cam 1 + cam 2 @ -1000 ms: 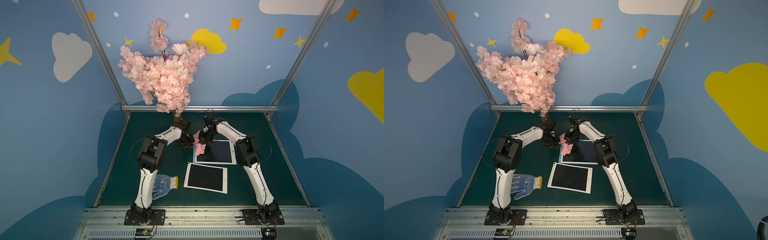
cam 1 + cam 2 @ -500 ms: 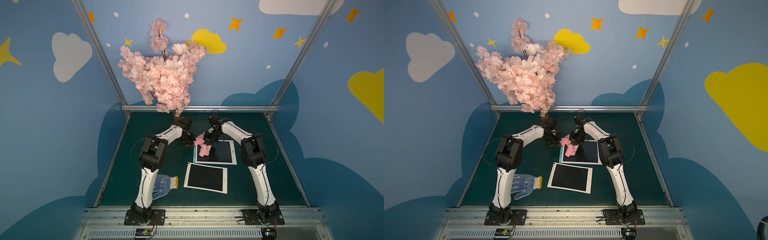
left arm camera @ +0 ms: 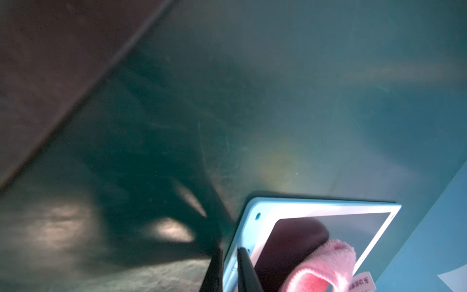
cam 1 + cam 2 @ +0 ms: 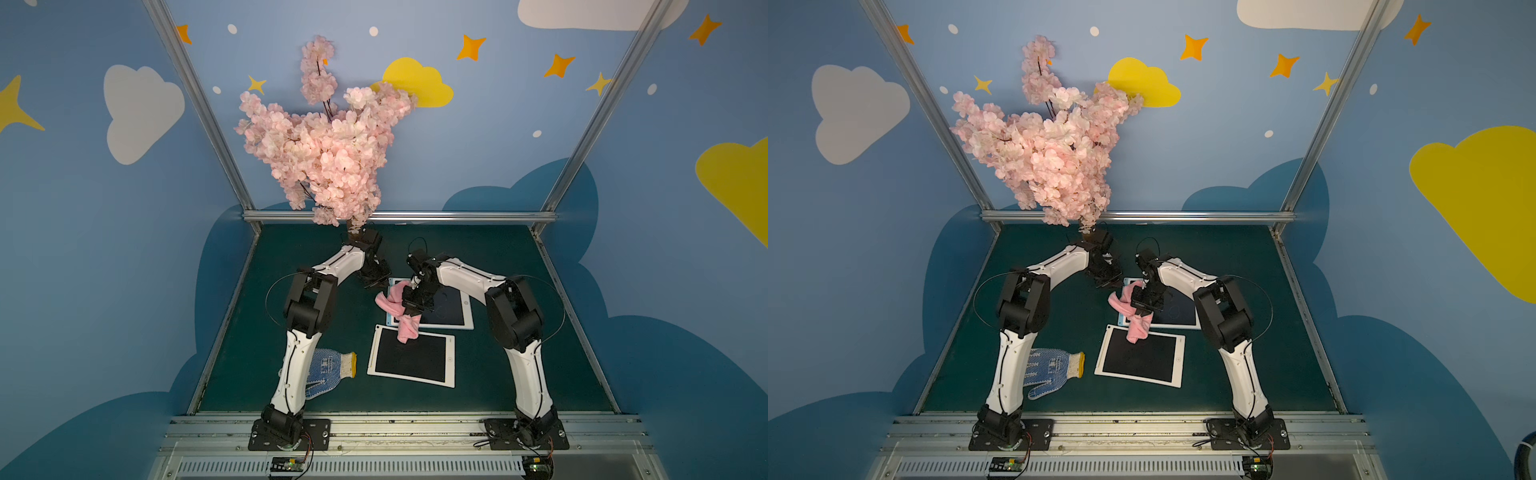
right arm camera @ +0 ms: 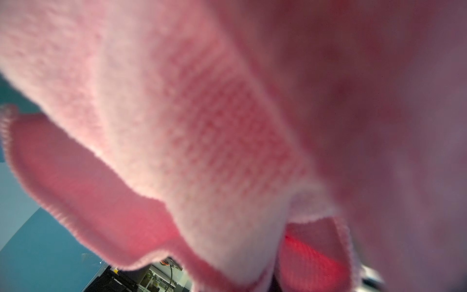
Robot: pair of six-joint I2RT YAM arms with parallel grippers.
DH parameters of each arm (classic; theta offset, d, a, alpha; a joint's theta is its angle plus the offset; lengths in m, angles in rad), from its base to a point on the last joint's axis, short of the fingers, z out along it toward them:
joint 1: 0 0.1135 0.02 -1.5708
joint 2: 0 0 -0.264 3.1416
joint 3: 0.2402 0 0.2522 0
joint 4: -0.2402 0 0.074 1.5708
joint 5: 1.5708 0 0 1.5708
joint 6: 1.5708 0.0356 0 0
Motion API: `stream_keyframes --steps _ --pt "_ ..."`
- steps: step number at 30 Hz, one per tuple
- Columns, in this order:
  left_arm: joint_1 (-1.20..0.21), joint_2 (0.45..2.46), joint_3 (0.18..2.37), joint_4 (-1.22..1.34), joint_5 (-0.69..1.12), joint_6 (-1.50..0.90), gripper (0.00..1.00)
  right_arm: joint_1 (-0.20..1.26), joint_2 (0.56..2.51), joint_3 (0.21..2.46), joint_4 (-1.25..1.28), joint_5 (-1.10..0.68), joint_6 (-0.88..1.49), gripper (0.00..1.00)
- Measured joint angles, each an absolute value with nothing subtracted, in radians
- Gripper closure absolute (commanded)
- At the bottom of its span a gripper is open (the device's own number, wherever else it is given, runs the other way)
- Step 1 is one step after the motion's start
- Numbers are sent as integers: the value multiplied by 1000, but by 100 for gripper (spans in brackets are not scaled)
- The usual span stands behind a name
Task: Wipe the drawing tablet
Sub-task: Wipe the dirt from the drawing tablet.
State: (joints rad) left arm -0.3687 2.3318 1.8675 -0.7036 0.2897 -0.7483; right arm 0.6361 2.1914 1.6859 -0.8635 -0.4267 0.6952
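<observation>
Right jaws clamp the soft, limp cloth [image 4: 387, 305] (it drapes); left jaws, nearly closed, are near the stiff, probably slick far drawing tablet [image 4: 451, 316] by its left edge.

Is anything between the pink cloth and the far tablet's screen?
Nothing visible. The fluffy pink cloth, clamped in the right gripper, hangs over the blue-edged drawing tablet; the left gripper is only near its rim.

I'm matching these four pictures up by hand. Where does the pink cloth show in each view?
In a top view: pink cloth at centre, hanging over the blue-rimmed tablet.
In a top view: centre too, over that tablet.
Left wrist: over the tablet's screen, near the jaws.
Right wrist: fills nearly the whole picture; tablet not seen.
Shared landmark: the blue-rimmed tablet.
</observation>
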Motion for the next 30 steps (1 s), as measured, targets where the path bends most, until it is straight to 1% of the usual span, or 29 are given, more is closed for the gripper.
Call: stream_keyframes --steps 3,10,13,17,27,30 --pt "-372 2332 1868 -704 293 -748 85 627 2211 1737 -890 -427 694 100" --pt "-382 2332 1868 -706 294 -747 85 598 2450 2163 -965 -435 683 100" --pt "-382 2332 1868 -707 288 -747 85 592 2517 2252 -999 -445 681 100" --pt "-382 2332 1868 -717 287 -744 85 599 2508 2212 -999 -458 683 100" --pt "-382 2332 1868 -717 289 -744 85 680 2265 1788 -911 -477 707 100" --pt "-382 2332 1868 -717 289 -744 85 686 2255 1767 -905 -484 720 100"
